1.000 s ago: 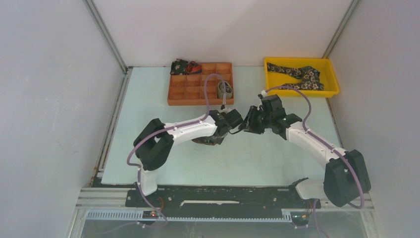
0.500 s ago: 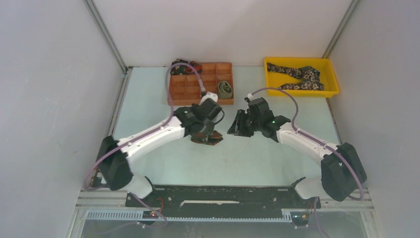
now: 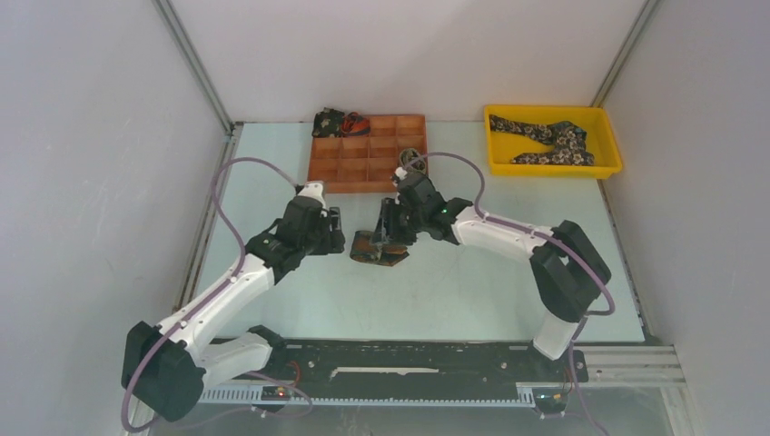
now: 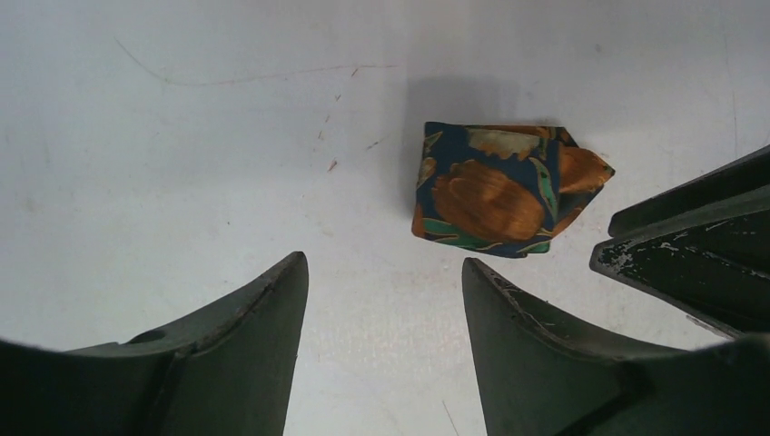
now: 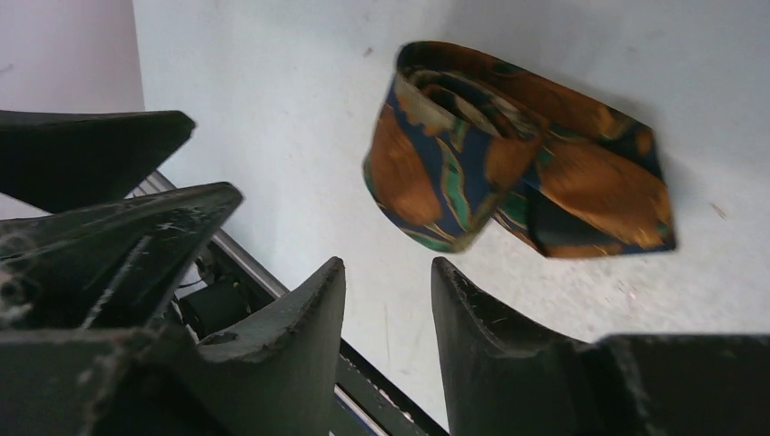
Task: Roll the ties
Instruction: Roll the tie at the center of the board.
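Observation:
A rolled rust and navy tie (image 3: 378, 249) lies loose on the table between the arms. It also shows in the left wrist view (image 4: 501, 189) and the right wrist view (image 5: 508, 163). My left gripper (image 3: 334, 229) is open and empty, just left of the coil. My right gripper (image 3: 389, 221) is open and empty, just above the coil, apart from it. An olive coil (image 3: 413, 162) sits in the orange divided box (image 3: 347, 169). A dark floral tie (image 3: 545, 138) lies unrolled in the yellow tray (image 3: 610, 150). Another dark tie bundle (image 3: 336, 122) lies at the box's far left corner.
The orange box stands at the back middle, the yellow tray at the back right. White walls close in on the left, right and back. Purple cables (image 3: 231, 182) loop over both arms.
The left arm has pulled back left off the coil, its gripper now empty beside it. The right gripper has moved left to stand just above the coil. The coil lies loose.

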